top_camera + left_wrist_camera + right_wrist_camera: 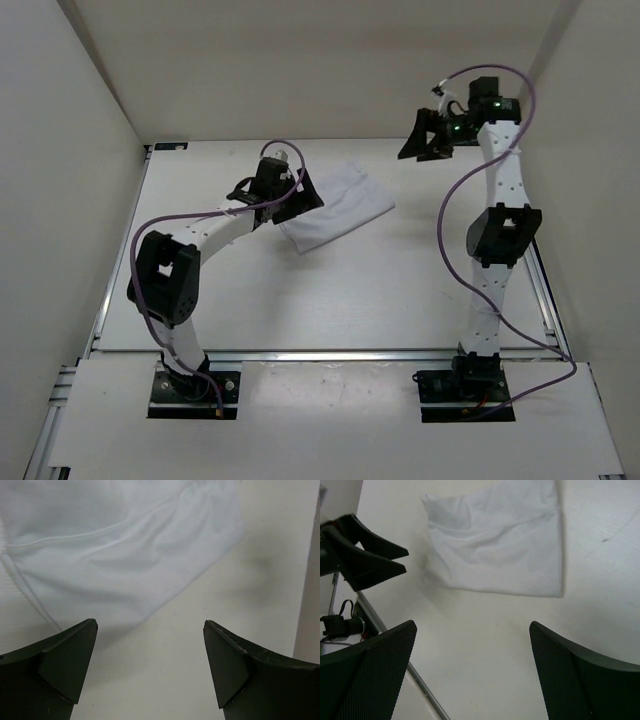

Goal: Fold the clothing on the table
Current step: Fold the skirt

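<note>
The clothing [340, 205] is a small folded white piece lying flat on the table [350, 290], towards the back middle. My left gripper [306, 190] sits at its left edge, low over the table, open with nothing between its fingers. The left wrist view shows the clothing [115, 550] just beyond the open left gripper [150, 625], with only bare table under the jaws. My right gripper [422, 136] is raised at the back right, apart from the cloth and open. From the right wrist, the clothing [500, 540] lies ahead of the empty right gripper [472, 625].
White walls enclose the table on the left, back and right. Aluminium rails [545, 290] run along the table's edges, and one rail [395, 645] shows under the right wrist. The left gripper's fingers [365, 555] appear at the left of the right wrist view.
</note>
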